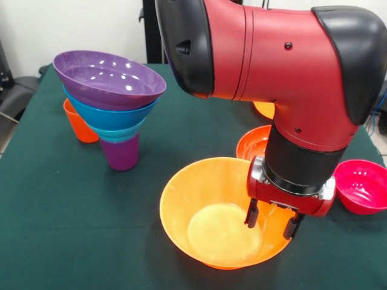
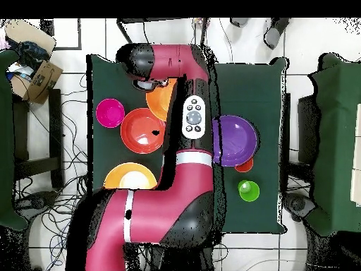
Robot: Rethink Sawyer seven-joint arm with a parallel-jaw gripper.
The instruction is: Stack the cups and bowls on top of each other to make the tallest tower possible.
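Tower (image 1: pixel 115 109): at the table's left in the front view, standing upright with its long axis vertical. A purple tumbler (image 1: pixel 121 154) sits mouth-up at the base; above it nest 3 bowls, mouths up, widening upward: small teal bowl (image 1: pixel 118 134), blue bowl (image 1: pixel 112 116), large purple bowl (image 1: pixel 109 78). The purple bowl holds nothing.
Orange cup (image 1: pixel 78 124): just behind the tower's left side, mouth up, partly hidden.
Green cup (image 2: pixel 248 190): seen only from overhead, mouth up, near the tower and the orange cup.
Large orange bowl (image 1: pixel 208 211): front centre, mouth up, with nothing loose inside.
Gripper (image 1: pixel 272 220): points straight down at this bowl's right rim, fingers spread apart. 1 finger is inside the bowl and the other appears outside the wall. Whether they touch the rim cannot be told.
Red-orange bowl (image 1: pixel 254 144): just behind the large orange bowl, mouth up, partly hidden by the arm.
Second orange bowl (image 2: pixel 130 176): farther back, mostly hidden by the arm in the front view.
Magenta bowl (image 1: pixel 363 186): far right, mouth up, holding nothing.
Table (image 1: pixel 60 229): covered in dark green cloth.
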